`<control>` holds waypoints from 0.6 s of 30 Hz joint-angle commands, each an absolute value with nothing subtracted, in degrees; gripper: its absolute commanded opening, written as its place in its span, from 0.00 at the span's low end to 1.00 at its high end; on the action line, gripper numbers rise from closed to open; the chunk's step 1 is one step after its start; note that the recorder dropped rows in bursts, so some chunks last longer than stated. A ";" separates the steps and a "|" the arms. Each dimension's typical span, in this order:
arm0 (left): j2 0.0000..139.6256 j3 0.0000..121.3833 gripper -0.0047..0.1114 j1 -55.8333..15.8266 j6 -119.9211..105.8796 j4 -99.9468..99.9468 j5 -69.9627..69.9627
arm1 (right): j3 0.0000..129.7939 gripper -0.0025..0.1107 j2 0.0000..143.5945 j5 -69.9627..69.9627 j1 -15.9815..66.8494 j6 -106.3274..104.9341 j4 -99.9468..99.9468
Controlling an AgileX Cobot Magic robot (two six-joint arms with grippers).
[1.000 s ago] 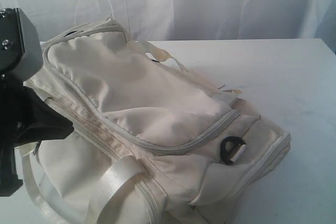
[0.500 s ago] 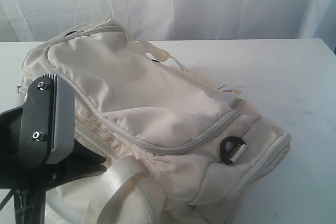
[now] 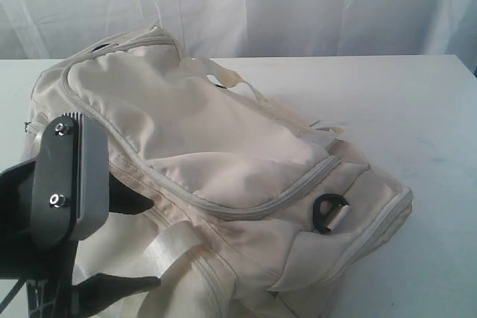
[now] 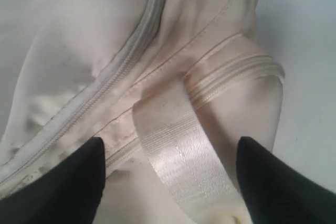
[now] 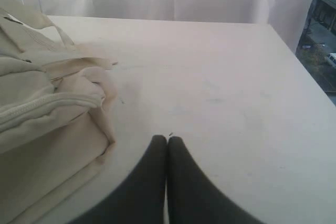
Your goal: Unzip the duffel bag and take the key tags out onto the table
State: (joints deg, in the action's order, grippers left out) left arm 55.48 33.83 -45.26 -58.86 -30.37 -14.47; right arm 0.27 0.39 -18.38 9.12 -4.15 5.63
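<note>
Exterior view shows the duffel bag [image 3: 223, 147] lying across the left and centre of the frame on the white desk [image 3: 417, 109], grey zip [image 3: 250, 211] closed (black D-ring [image 3: 328, 212] at its right end). At lower left the left jaws are spread wide, 2 fingers [image 4: 58, 187] flanking the shiny strap handle [image 4: 178, 150] without gripping it. The right jaws are pressed together, empty, over the desk beside the bag.

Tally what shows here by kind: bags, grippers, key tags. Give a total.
duffel bag: 1
grippers: 2, the left gripper and the right gripper
key tags: 0 in view
Total: 3
</note>
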 commanded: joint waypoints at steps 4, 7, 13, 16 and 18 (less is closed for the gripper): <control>55.35 33.04 0.69 -48.75 -58.90 -31.71 -13.03 | 0.00 0.02 0.00 -16.19 9.14 -4.27 5.56; 55.35 33.04 0.69 -48.75 -58.90 -31.71 -12.35 | 0.00 0.02 0.00 -11.20 9.14 -4.27 5.56; 55.35 33.04 0.69 -48.75 -58.90 -31.71 -11.60 | 0.00 0.02 0.00 8.08 9.14 -4.27 5.56; 55.35 33.04 0.69 -48.75 -58.90 -31.71 -11.60 | 0.00 0.02 0.00 18.78 9.14 -3.75 5.56; 55.35 33.04 0.69 -48.75 -58.90 -31.71 -11.60 | 0.00 0.02 0.00 24.96 9.14 -3.48 5.56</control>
